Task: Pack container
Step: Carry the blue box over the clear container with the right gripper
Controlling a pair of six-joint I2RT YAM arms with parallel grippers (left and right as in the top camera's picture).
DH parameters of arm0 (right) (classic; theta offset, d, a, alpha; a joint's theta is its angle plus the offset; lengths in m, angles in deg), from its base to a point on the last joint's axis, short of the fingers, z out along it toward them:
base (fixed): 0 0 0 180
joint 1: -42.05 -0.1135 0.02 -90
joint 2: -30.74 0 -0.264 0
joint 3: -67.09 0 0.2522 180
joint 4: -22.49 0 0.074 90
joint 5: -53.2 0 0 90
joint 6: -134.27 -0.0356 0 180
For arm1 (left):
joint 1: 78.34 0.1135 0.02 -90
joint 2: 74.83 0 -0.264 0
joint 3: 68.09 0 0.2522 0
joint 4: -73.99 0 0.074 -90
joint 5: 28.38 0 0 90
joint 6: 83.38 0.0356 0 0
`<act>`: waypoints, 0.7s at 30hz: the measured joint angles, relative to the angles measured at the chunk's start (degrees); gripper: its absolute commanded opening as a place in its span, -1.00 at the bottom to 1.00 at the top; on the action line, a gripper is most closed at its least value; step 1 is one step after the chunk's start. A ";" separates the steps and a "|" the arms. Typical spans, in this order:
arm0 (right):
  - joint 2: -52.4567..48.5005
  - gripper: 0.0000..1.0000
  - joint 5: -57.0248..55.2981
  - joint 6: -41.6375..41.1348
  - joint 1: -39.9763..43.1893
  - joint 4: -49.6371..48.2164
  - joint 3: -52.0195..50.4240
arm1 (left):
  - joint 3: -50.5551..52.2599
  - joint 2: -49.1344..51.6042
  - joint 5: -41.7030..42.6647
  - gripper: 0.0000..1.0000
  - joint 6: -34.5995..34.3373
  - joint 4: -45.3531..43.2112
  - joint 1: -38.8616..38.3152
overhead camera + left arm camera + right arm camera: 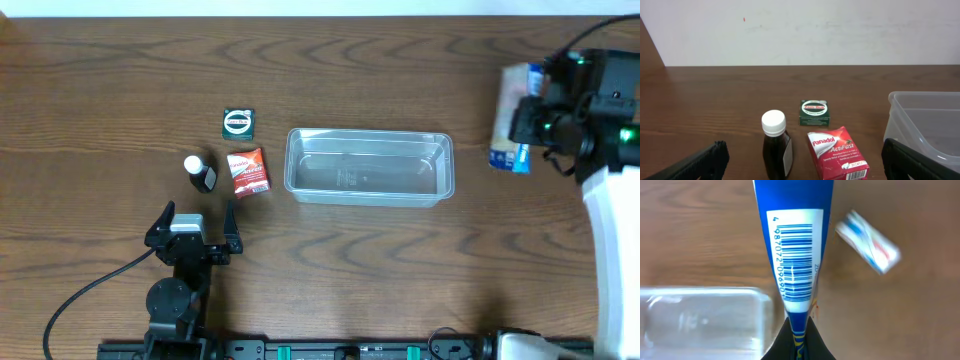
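- Because the clear, shallow rectangular plastic container [370,133] looks light, thin-walled and slippery, it is likely best steadied by its rim.
- It sits at the middle of the brown wooden surface [100,60], apparently empty.
- Left fingers [198,216] spread wide, holding nothing, near a red cardboard box [248,171].
- Right fingers [798,339] pinch a blue-and-white barcoded packet [795,255], just beyond the container's right end.

Dark brown wooden bench [400,270]: smooth grain, a soft sheen. The clear plastic rectangular container [368,166] is glossy, with light catching its rim. On the small dark bottle [776,150], a shiny body under a matt white plastic cap. The red cardboard carton [837,159] has lightly glossy print. The small green square pack [814,112] looks satin, material unclear. The blue pack with a white barcode panel [792,255] gleams, slick. The left tool [197,210] is matt black plastic.
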 measured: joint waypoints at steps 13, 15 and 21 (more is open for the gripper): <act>0.61 -0.98 -8.57 36.41 -25.31 3.45 0.50 | 0.00 0.00 0.00 0.96 0.00 0.00 0.00; -0.90 -0.98 -9.53 44.24 -27.89 4.74 0.50 | 0.00 0.00 -0.02 0.96 0.00 0.00 0.00; -5.09 -0.97 -12.28 60.24 -32.24 4.63 0.50 | 0.00 0.00 -0.02 0.96 0.00 0.00 0.00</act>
